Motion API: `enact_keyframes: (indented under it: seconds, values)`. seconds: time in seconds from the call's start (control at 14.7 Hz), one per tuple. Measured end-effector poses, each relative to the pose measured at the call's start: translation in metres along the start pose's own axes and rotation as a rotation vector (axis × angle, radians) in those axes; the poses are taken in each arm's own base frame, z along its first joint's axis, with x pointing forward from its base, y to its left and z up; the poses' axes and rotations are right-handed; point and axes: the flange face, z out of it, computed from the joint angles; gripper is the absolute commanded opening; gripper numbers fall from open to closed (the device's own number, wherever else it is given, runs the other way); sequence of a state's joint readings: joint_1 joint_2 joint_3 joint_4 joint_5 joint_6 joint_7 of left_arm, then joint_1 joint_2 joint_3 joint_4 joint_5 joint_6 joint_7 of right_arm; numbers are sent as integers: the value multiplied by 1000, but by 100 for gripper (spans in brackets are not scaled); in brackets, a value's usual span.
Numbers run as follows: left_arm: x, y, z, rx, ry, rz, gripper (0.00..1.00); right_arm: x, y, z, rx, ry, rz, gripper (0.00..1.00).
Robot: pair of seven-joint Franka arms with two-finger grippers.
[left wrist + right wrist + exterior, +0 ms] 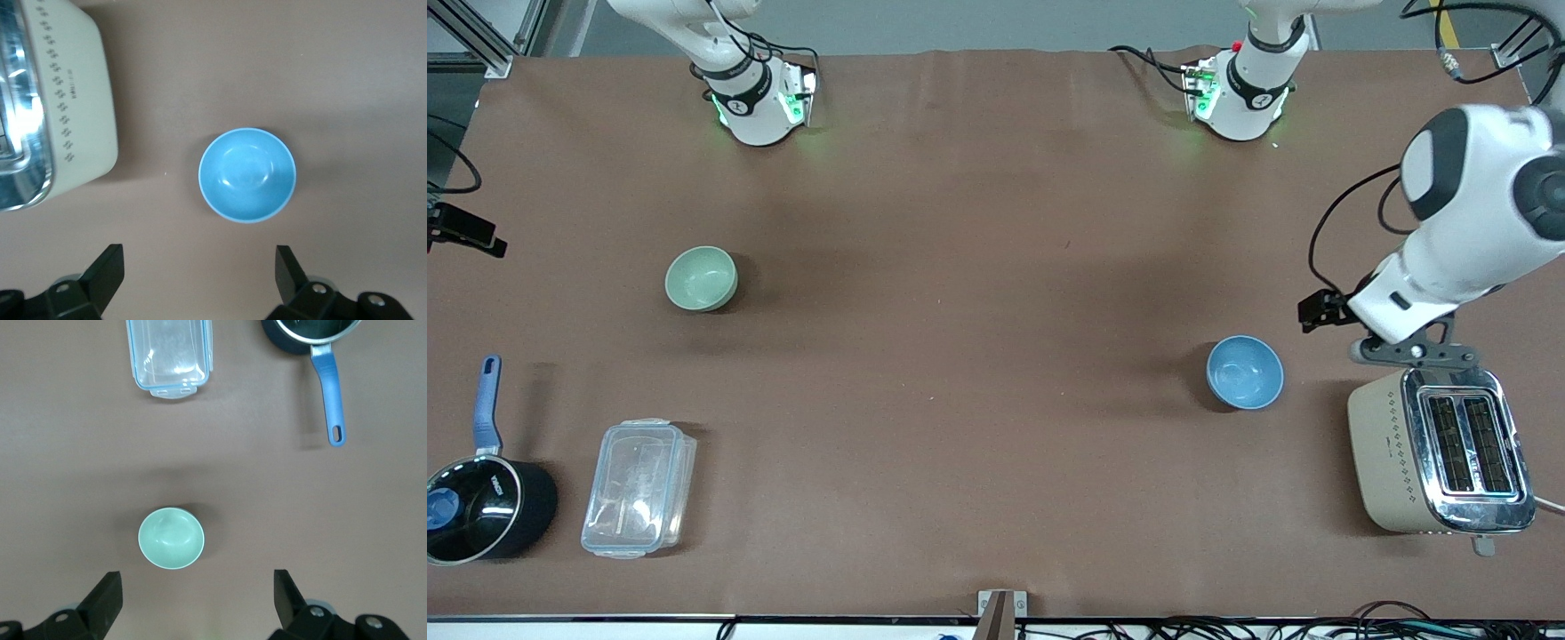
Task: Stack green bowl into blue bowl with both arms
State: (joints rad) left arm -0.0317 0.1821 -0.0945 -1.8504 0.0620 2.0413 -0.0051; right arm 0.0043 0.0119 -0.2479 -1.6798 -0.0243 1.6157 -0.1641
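Note:
The pale green bowl (701, 278) stands upright and empty on the brown table toward the right arm's end. The sky-blue bowl (1245, 372) stands upright and empty toward the left arm's end, beside the toaster. My left gripper (198, 253) is open and empty, high over the table by the toaster's end (1414, 353); the blue bowl (247, 175) lies below it, apart from its fingers. My right gripper (196, 577) is open and empty, high over the table and at the left edge of the front view; the green bowl (171, 537) lies below it, apart from its fingers.
A cream and chrome toaster (1440, 453) stands beside the blue bowl at the left arm's end. A clear lidded plastic box (639, 487) and a black saucepan with a blue handle (480, 507) sit nearer the front camera than the green bowl.

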Motion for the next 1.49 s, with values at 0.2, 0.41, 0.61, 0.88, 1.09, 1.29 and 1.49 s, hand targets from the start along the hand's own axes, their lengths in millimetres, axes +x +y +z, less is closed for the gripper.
enact_keyframes:
  seconds: [0.2, 0.41, 0.61, 0.88, 1.09, 1.29, 1.49]
  values:
    - [-4, 4, 53, -5, 49, 9, 100, -2, 18, 40, 8, -27, 29, 99]
    - [-16, -3, 115, -16, 97, -5, 93, -7, 40, 101, 22, -34, 51, 99]
    - [-23, -16, 170, -27, 92, -31, 81, -22, 59, 157, 70, -29, 52, 98]
    - [-27, -13, 213, -40, 52, -30, 45, -40, 54, 229, 63, 33, 57, 98]
    - [-28, -11, 225, -44, 35, -28, 4, -59, 35, 273, 61, 20, 38, 96]
    - [-22, -8, 217, -45, 53, -22, 0, -64, 21, 291, 65, -19, 15, 89]
    - [-16, 12, 204, -58, 74, -11, 0, -68, 15, 316, 67, -75, 5, 77]
